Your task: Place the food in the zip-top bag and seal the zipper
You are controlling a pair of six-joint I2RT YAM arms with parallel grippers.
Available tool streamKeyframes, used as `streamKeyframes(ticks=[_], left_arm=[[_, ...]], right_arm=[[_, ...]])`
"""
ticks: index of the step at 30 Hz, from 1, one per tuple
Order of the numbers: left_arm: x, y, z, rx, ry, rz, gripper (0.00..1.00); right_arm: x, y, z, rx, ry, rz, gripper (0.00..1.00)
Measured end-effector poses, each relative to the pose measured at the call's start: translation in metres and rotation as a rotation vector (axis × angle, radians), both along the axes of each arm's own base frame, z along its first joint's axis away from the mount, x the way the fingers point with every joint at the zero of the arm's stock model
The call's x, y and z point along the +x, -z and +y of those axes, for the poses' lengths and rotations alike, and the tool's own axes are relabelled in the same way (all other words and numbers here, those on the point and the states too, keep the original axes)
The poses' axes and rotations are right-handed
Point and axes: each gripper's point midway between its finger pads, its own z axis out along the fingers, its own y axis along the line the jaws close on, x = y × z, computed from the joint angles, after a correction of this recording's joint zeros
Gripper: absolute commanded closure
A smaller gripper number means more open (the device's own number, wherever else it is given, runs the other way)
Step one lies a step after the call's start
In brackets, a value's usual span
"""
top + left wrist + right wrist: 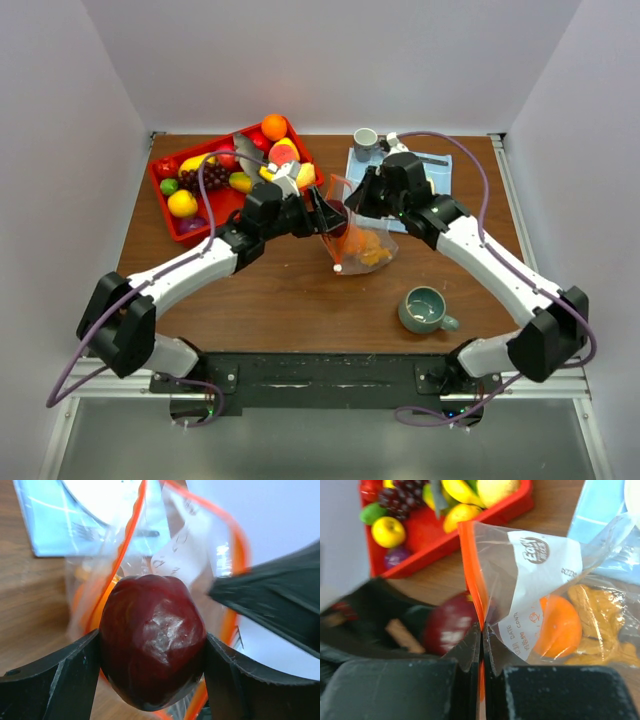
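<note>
Far left: tray (pixel 422 530) held loose food: grapes (pixel 205 178), lemon (pixel 182 203), orange (pixel 274 126) at its far corner.

Left gripper (pixel 152 655) reached right from beside the tray, jaws clamped on a dark red fruit (pixel 152 645), one finger on each side. Fruit sat at the open mouth of the bag (pixel 360 245); whether past the rim, could not tell.

Bag stood mid-table, zipper (pixel 470 565) strip raised. Inside: an orange piece (pixel 560 625) and a yellowish lump, unclear.

Right gripper (pixel 482 630): jaws shut tight, pinching the zipper strip, holding that edge up.

Right: cloth (pixel 435 165) behind the bag; mug (pixel 425 308) near the front.
</note>
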Motion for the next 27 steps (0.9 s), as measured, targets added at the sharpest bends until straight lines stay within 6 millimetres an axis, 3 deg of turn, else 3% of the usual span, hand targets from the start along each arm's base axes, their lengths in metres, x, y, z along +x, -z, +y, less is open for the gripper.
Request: streamKeyframes(ticks=[3, 4, 6, 7, 12, 13, 20, 27], left_arm=[[-0.005, 0.01, -0.014, -0.007, 0.024, 0.033, 0.68], [-0.007, 0.011, -0.017, -0.005, 0.034, 0.036, 0.54], [-0.01, 0.016, -0.025, 0.008, 0.05, 0.05, 0.4], [-0.008, 0.016, -0.031, 0.02, 0.048, 0.055, 0.28], [-0.008, 0.004, -0.045, 0.03, 0.048, 0.027, 0.1], [-0.007, 0.003, -0.045, 0.032, 0.043, 0.025, 0.01], [-0.006, 0.001, -0.04, 0.052, 0.022, 0.003, 0.0], [-0.013, -0.027, -0.03, 0.021, 0.018, -0.046, 0.19]], right_arm=[[-0.008, -0.021, -0.002, 0.037, 0.0, -0.038, 1.0], [-0.01, -0.027, -0.003, 0.048, -0.001, -0.048, 1.0], [-0.013, -0.033, -0.004, 0.062, 0.002, -0.059, 1.0], [-0.014, -0.036, -0.005, 0.067, 0.003, -0.063, 1.0], [-0.015, -0.037, -0.007, 0.066, 0.008, -0.062, 1.0], [-0.015, -0.036, -0.007, 0.064, 0.009, -0.06, 1.0], [-0.015, -0.029, -0.013, 0.036, 0.032, -0.044, 1.0], [-0.008, -0.014, -0.019, -0.011, 0.06, -0.022, 1.0]])
